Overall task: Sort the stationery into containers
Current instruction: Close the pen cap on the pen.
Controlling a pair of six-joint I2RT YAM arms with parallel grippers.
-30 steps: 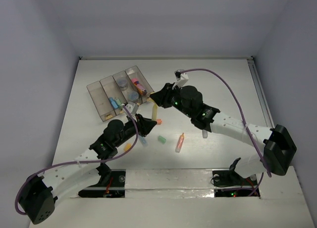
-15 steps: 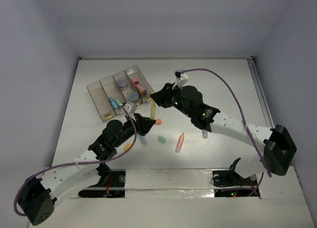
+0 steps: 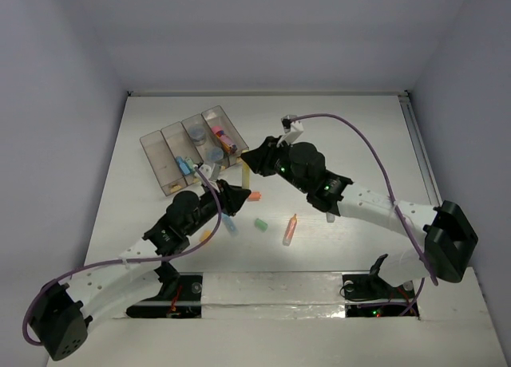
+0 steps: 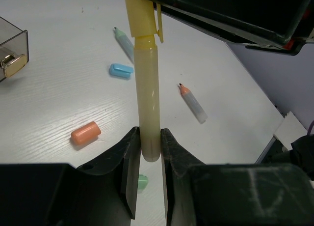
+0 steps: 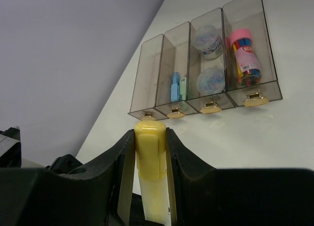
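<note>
Now the left jaws pinch the near end of a yellow marker point(image 4: 147, 88) and the right jaws pinch its cap, holding it between them above the counter point(image 3: 343, 136), just right of the tray point(image 5: 152, 73). Nearer, an orange cap point(image 4: 86, 132) and a pen point(image 4: 192, 103) lie loose.

The tray point(image 5: 150, 78) is smoky clear plastic, the yellow marker point(image 4: 147, 98) glossy plastic, the table point(image 4: 59, 103) matt, wood-grained.

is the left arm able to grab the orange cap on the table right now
Probably not yet: the left gripper is shut on the yellow marker, which the right gripper also clamps. The orange cap itself lies uncovered nearby.
</note>
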